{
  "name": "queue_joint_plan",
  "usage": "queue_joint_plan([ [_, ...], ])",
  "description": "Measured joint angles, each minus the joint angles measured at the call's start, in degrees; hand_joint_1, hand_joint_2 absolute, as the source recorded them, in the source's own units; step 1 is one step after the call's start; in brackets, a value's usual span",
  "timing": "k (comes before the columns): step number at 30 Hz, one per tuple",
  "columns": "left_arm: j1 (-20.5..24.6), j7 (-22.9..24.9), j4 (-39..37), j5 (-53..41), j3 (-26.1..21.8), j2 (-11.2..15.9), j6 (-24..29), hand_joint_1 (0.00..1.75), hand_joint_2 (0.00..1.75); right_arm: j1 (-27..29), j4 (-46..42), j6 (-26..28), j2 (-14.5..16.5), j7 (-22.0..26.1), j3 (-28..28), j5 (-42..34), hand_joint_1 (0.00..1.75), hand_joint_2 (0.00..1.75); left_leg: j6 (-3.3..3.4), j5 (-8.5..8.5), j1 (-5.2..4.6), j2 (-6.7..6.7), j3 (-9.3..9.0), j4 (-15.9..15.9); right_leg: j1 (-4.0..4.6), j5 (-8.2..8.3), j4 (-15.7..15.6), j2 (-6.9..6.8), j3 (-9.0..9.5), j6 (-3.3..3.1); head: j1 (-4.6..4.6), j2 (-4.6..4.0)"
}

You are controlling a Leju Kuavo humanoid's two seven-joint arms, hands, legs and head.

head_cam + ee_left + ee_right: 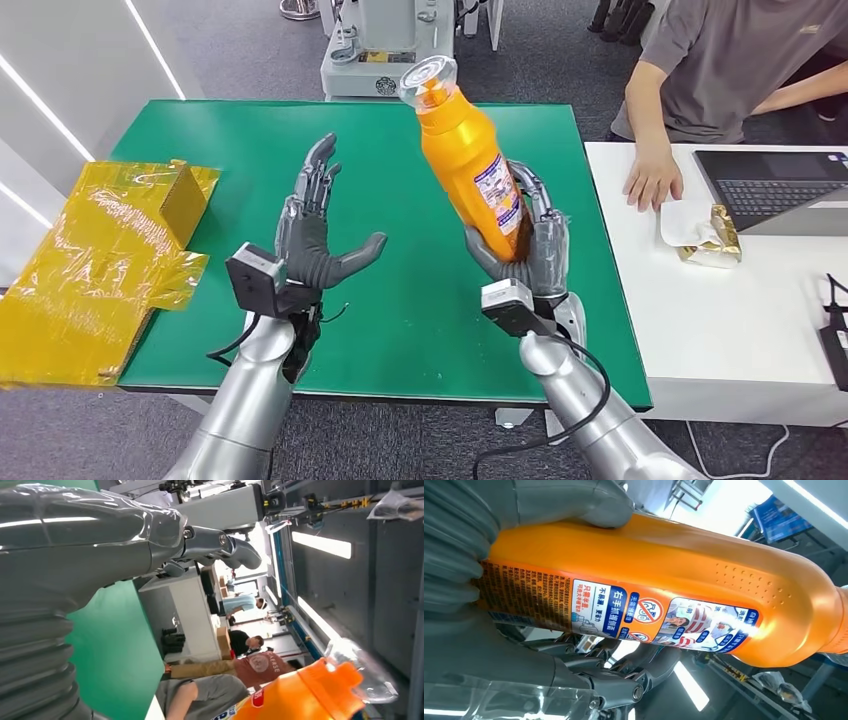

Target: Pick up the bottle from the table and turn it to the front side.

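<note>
We see open green table (420, 330) between the left hand (310, 235), fingers spread and holding nothing, and the right hand (530, 250), which grips the raised orange bottle (470, 160). Crumpled yellow wrapping (100, 260) bounds the table's left edge; a person's hand (652, 180) rests on the adjoining white table (700, 330).

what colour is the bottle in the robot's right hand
Orange, with a clear cap; bottle shows best in the head view.

bottle (470, 160) orange, blue-white label | table (400, 300) green | wrapping (90, 270) yellow
</note>
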State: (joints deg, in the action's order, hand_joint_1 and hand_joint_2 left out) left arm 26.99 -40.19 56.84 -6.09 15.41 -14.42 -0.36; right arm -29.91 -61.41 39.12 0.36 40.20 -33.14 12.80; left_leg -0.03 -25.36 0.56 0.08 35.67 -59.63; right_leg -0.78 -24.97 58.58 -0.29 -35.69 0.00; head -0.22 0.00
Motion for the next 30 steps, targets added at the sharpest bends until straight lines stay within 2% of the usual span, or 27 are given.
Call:
queue_joint_plan([
  [7, 4.5, 0.0, -4.9, -0.2, 0.0, -1.1, 0.6, 0.0, 1.75, 0.2, 0.2, 0.0, 0.7, 0.0, -6.0, -2.2, 1.75, 1.75, 0.0, -0.02, 0.0, -0.01, 0.01, 0.0, 0.01, -0.07, 0.0, 0.0, -0.03, -0.03, 0.0, 0.0],
  [19, 4.9, 0.4, -4.8, -1.2, 0.0, -1.4, 1.7, 0.0, 1.75, 0.4, 2.8, 0.0, 0.5, -0.4, -9.8, -3.7, 1.75, 1.75, 0.0, -0.02, 0.0, -0.01, 0.02, 0.0, 0.0, -0.07, 0.0, 0.0, -0.03, -0.03, 0.0, 0.0],
  [27, 4.1, 3.5, -3.5, -1.0, 0.0, -1.3, -1.0, 0.0, 1.75, 0.8, 3.1, 0.0, -0.6, -0.7, -9.6, 1.3, 1.75, 1.75, 0.0, -0.02, 0.0, 0.0, 0.02, 0.0, 0.0, -0.08, 0.0, 0.0, -0.05, -0.02, 0.0, 0.0],
  [29, 4.1, 4.6, -3.6, 1.3, 0.1, -1.3, -4.1, 0.0, 1.75, 1.1, 3.1, 0.0, -0.7, -0.7, -9.1, 2.5, 1.75, 1.75, 0.0, -0.02, 0.0, 0.0, 0.02, 0.0, 0.0, -0.08, 0.0, 0.01, -0.05, -0.02, -0.01, 0.0],
  [30, 4.1, 5.6, -3.8, 3.9, 0.1, -1.3, -7.6, 0.0, 1.75, 1.3, 3.1, 0.0, -0.8, -0.7, -8.9, 3.2, 1.75, 1.75, 0.0, -0.02, 0.0, 0.01, 0.02, 0.0, 0.0, -0.08, 0.0, 0.01, -0.06, -0.02, -0.02, 0.0],
])
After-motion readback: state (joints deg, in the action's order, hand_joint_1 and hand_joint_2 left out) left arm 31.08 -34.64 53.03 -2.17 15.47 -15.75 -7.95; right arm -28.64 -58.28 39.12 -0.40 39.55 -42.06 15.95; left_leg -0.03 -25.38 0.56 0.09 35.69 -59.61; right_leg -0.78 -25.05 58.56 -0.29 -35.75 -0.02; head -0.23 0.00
